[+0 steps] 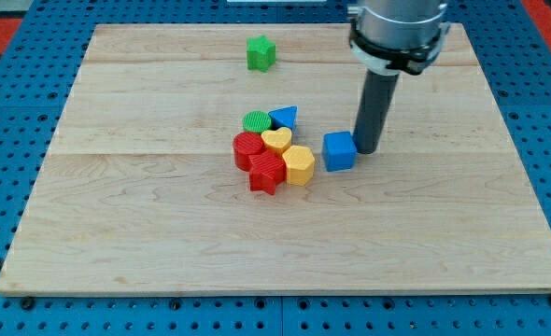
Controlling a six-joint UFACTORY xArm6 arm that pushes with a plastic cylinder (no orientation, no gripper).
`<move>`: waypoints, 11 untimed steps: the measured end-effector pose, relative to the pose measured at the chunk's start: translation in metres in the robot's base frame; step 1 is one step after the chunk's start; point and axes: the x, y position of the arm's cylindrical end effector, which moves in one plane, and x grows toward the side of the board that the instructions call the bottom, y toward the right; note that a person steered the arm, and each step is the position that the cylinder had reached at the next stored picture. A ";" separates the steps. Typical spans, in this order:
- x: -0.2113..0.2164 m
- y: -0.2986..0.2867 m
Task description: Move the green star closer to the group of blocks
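Observation:
The green star [261, 52] lies alone near the view's top, left of centre, well above the group. The group sits mid-board: a green round block [256, 121], a blue triangle [284, 118], a yellow heart [276, 140], a red round block [247, 148], a red star [267, 173] and a yellow hexagon [299, 165], packed together. A blue cube [339, 150] stands just right of the group. My tip [367, 149] rests on the board right beside the blue cube's right side, far from the green star.
The wooden board [117, 233] lies on a blue pegboard [5, 140]. The arm's grey body [397, 28] hangs over the board's top right.

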 end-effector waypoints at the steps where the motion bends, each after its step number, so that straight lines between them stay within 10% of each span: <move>1: 0.000 -0.012; 3: -0.029 0.036; 7: -0.244 -0.048; 9: -0.225 -0.140; 11: -0.128 -0.048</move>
